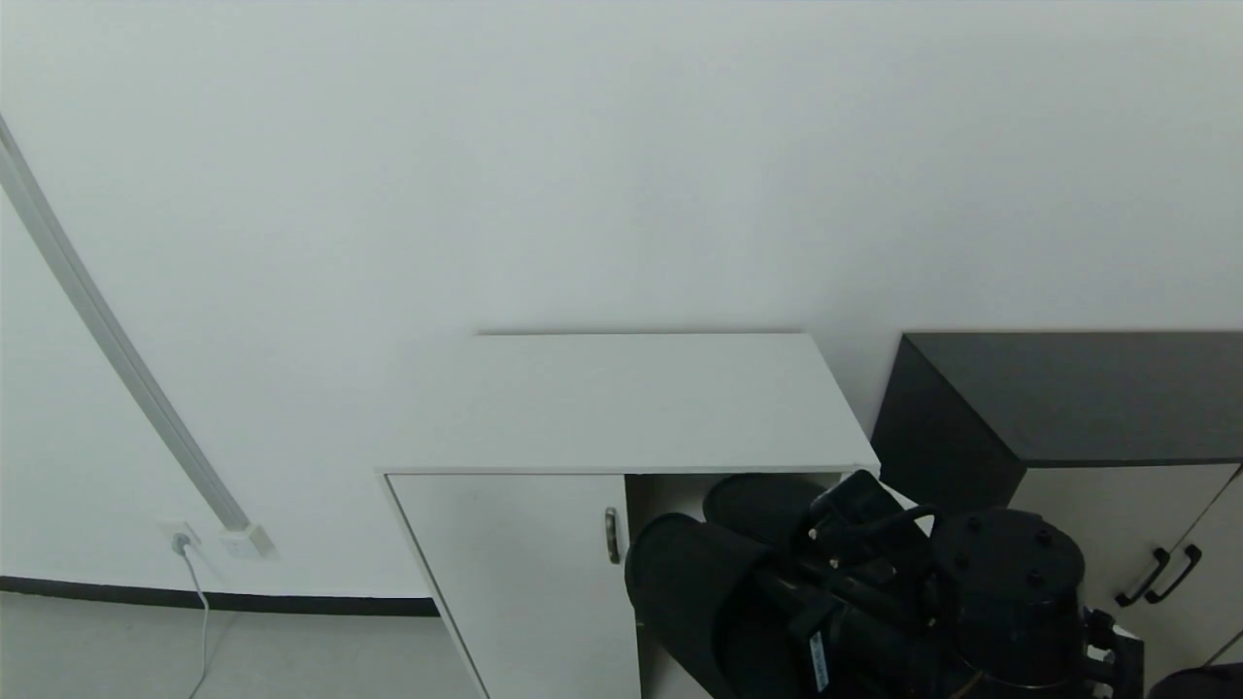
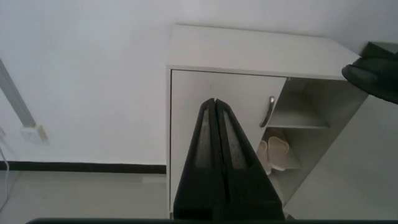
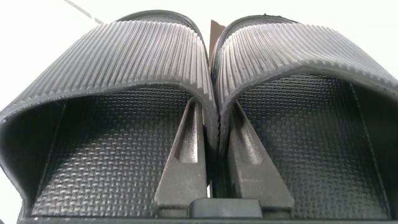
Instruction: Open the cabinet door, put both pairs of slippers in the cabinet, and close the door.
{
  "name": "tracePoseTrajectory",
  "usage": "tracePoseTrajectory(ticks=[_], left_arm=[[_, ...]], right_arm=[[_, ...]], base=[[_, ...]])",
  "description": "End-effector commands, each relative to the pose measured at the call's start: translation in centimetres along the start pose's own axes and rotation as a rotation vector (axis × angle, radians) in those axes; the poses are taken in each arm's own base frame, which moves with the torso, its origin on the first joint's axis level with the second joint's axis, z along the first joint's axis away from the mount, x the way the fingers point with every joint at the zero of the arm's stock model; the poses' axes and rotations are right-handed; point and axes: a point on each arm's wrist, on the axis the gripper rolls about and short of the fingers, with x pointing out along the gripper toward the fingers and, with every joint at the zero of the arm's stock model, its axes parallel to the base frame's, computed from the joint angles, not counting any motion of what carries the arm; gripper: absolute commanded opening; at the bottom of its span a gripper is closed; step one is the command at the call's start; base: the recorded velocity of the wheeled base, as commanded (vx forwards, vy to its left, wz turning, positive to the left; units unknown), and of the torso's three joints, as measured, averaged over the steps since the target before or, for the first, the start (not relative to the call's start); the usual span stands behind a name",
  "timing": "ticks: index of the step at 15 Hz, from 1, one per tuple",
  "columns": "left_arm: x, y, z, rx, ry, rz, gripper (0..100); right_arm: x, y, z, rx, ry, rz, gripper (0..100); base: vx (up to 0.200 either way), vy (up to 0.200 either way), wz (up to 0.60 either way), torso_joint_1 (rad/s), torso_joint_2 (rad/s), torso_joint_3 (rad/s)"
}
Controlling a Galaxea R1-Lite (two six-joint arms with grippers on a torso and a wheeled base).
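Right wrist view: right gripper (image 3: pixel 214 107) fingers are pinching the adjoining inner walls of the pair of black slippers (image 3: pixel 124 81), one slipper lying on each side of the fingers, footbeds facing the camera; head view: the pair is hanging before the open right half of the white cabinet (image 1: pixel 631 403), beside its closed left door (image 1: pixel 515 573); left wrist view: left gripper (image 2: pixel 215 104) fingers are pressing together, empty, tips pointing at that door; beyond the tips, beige slippers (image 2: pixel 277 154) are sitting inside the cabinet, below a shelf (image 2: pixel 301 121).
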Motion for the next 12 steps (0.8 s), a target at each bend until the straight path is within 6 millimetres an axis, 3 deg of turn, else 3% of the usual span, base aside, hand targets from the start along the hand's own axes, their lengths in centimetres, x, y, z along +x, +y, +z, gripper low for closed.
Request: tracePoseTrajectory(ticks=[1,12], left_arm=[[-0.01,0.00,0.04,-0.001,-0.002,0.001,0],[-0.01,0.00,0.04,-0.001,-0.002,-0.001,0]], right_arm=[[0.22,0.03,-0.32,-0.002,0.013,0.000,0],[0.67,0.03,-0.46,0.002,-0.004,-0.004,0]], base=[[0.000,0.000,0.00,-0.163,0.36,0.203],[0.000,0.000,0.00,-0.203,0.47,0.267]])
